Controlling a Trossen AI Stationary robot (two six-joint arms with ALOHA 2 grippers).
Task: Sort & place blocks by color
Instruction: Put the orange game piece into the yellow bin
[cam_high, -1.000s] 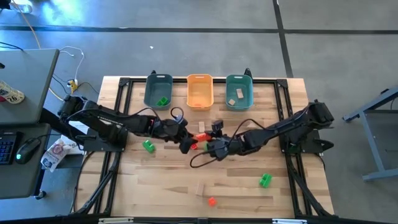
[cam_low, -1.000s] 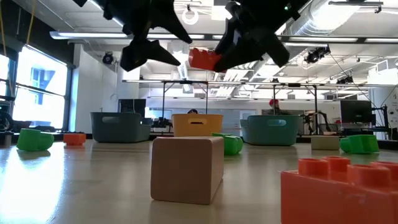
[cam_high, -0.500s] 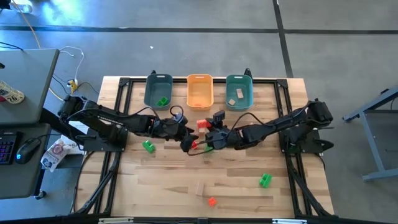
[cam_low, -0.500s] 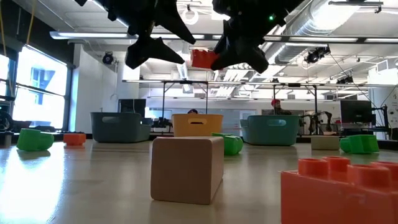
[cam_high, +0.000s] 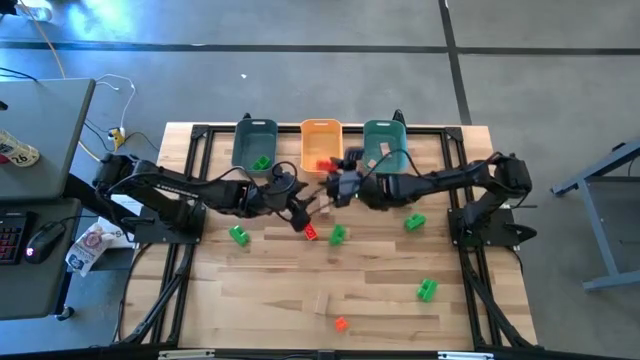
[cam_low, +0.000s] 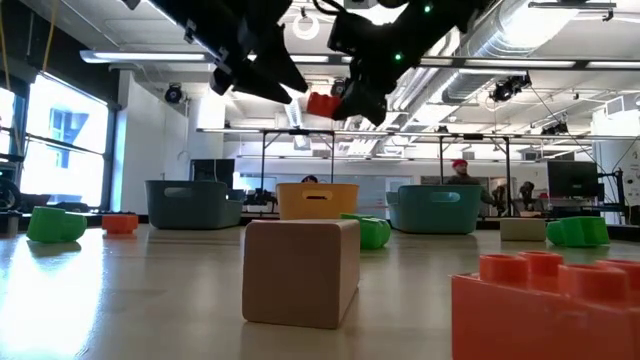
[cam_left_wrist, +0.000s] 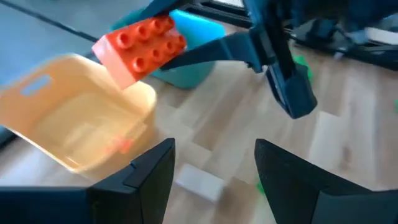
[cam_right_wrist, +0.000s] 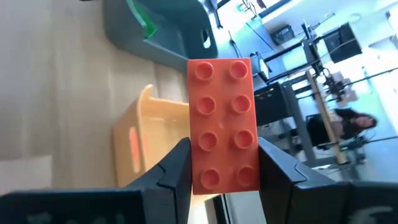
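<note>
My right gripper (cam_right_wrist: 221, 163) pinches the red-orange studded plastic block (cam_right_wrist: 222, 124), its long axis running out along my fingers (cam_right_wrist: 172, 171), studs facing my wrist camera.

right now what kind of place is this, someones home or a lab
Most likely a robotics lab or workshop, not a home. The wooden table stands on a bare concrete floor, the low view shows exposed ceiling ducts and more equipment frames behind, and a desk with a mouse sits beside the rig.
</note>
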